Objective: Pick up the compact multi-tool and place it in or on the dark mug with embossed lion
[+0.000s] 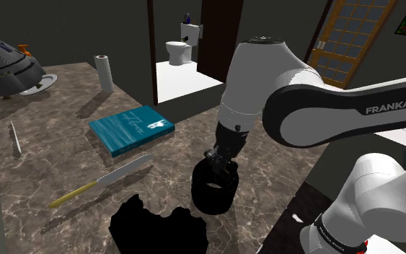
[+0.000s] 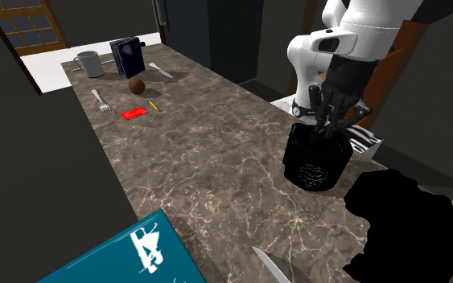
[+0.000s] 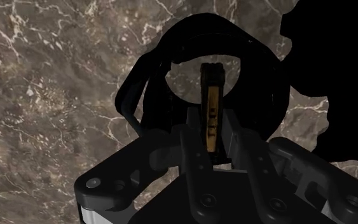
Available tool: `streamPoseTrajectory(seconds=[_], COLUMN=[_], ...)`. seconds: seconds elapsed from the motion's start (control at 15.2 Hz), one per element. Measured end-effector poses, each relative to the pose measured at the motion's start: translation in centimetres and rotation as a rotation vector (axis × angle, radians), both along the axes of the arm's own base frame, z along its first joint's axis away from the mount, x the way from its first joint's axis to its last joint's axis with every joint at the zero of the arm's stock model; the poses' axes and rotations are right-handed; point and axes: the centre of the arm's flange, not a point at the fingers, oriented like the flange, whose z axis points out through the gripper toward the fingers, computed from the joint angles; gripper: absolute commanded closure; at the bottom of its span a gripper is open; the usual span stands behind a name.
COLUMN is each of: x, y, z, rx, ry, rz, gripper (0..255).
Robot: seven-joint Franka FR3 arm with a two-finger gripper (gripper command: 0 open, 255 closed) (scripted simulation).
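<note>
The dark mug (image 1: 213, 190) (image 2: 317, 162) stands upright on the marble counter (image 1: 64, 159), near its edge beside the arm. My gripper (image 1: 221, 167) (image 2: 327, 126) hangs straight above the mug's mouth, its tips just at the rim. In the wrist view the gripper (image 3: 213, 150) is shut on the compact multi-tool (image 3: 212, 107), a slim brown-and-black bar. The bar points down into the opening of the mug (image 3: 147, 81), whose handle curves off to one side.
A teal book (image 1: 131, 128) (image 2: 120, 257), a long knife (image 1: 104, 180) and a paper roll (image 1: 105, 72) lie on the counter. At the far end are a grey mug (image 2: 89, 63), a brown ball (image 2: 137, 85), a fork (image 2: 100, 100) and a red item (image 2: 133, 113). A black area (image 1: 158, 227) (image 2: 401, 225) adjoins the mug.
</note>
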Motion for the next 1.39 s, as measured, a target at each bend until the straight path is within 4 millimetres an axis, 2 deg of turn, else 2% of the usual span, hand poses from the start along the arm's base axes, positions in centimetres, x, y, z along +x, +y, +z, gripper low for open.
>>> streamPoseTrajectory(seconds=[0.33, 0.4, 0.79, 1.12, 1.39], x=[0.0, 0.0, 0.0, -0.3, -0.4], y=[0.0, 0.0, 0.0, -0.1, -0.1], z=[-0.2, -0.2, -0.2, 4.2, 4.7], rx=[0.000, 0.000, 0.000, 0.001, 0.000], ry=[0.000, 0.000, 0.000, -0.001, -0.001], rz=[0.000, 0.000, 0.000, 0.000, 0.000], gripper=[255, 0, 0, 0, 0])
